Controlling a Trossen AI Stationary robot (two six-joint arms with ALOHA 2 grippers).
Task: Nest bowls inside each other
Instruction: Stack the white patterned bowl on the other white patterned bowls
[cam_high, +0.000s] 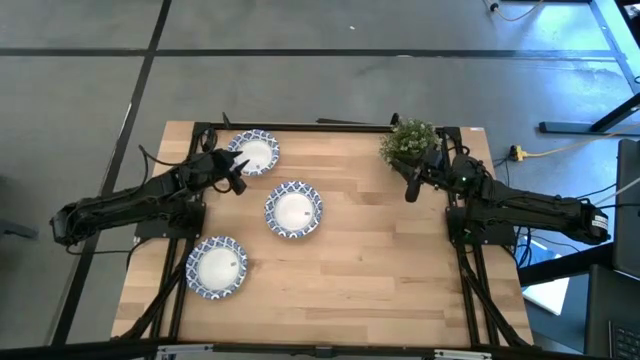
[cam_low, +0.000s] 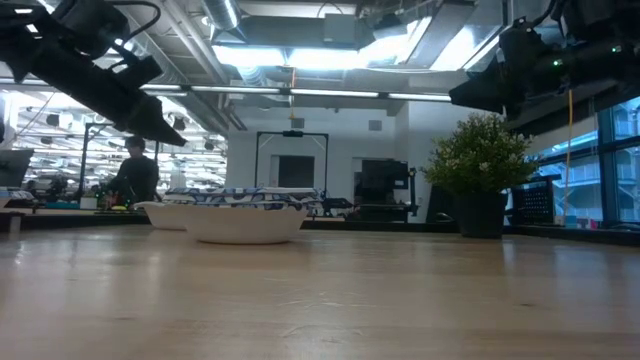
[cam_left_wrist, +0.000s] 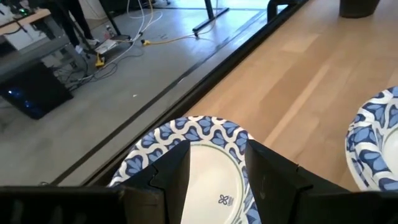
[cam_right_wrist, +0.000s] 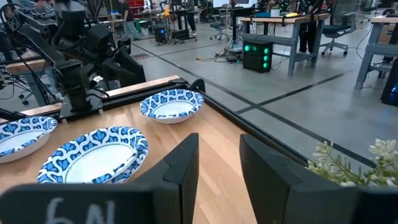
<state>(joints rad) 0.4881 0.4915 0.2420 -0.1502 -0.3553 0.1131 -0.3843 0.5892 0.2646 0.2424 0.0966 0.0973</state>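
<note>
Hovering with its fingers spread and empty, the left tool has the far bowl directly beneath and ahead; a good grasp likely means dropping one finger inside the rim and one outside. Three bowls show on the desk: the far bowl sits near the left tool, the near bowl farther back. The right tool waits open beside the single potted plant.

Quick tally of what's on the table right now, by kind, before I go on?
Bowls: 3, one at the far left edge, one in the middle, one near the front left
Potted plant: 1
Total: 4

The left gripper hangs open over the far bowl; the right gripper is open beside the plant.
</note>
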